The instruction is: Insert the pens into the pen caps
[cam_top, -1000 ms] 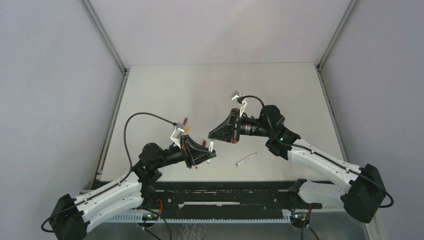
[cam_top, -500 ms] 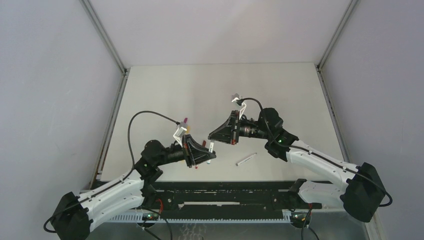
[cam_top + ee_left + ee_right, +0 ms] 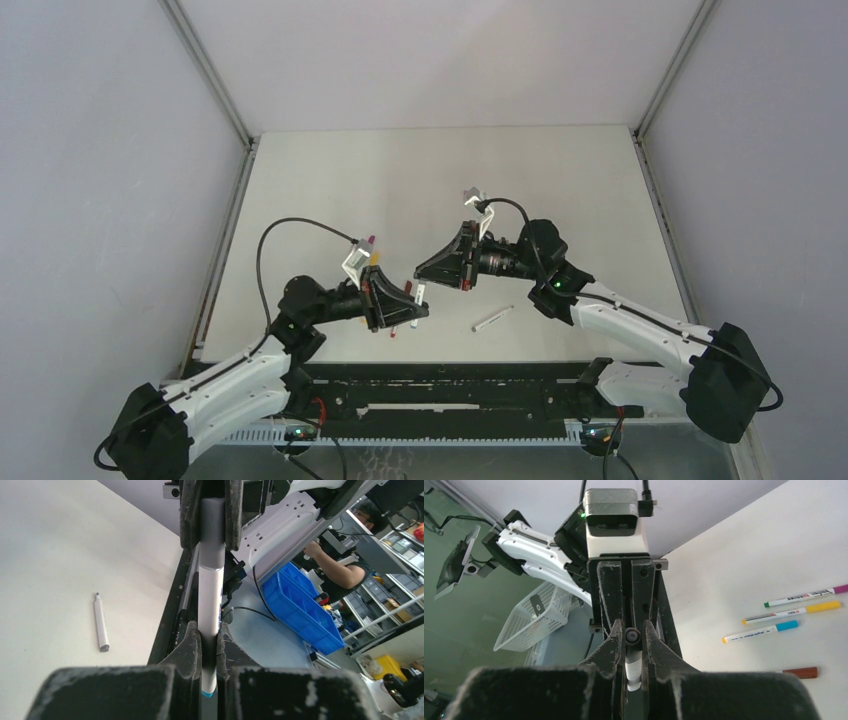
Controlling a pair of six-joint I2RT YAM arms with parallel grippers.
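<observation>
Left of the loose pen (image 3: 492, 318) on the table (image 3: 400, 170), the left gripper (image 3: 209, 641) clamps the white barrel of the held pen (image 3: 211, 595). Nearer the loose pen, the right gripper (image 3: 631, 645) pinches the grey cap (image 3: 213, 520) at that barrel's far end. Only the left wrist view shows barrel and cap meeting in line; only the right wrist view shows four capped markers (image 3: 791, 612), pink, yellow, blue and brown, side by side. The table is matte off-white between plain grey walls (image 3: 100, 200); beyond its edge sit a white mesh basket (image 3: 531, 622) and blue bins (image 3: 300, 605). The fingers are black and rough-faced, the pens slim, smooth cylinders.
</observation>
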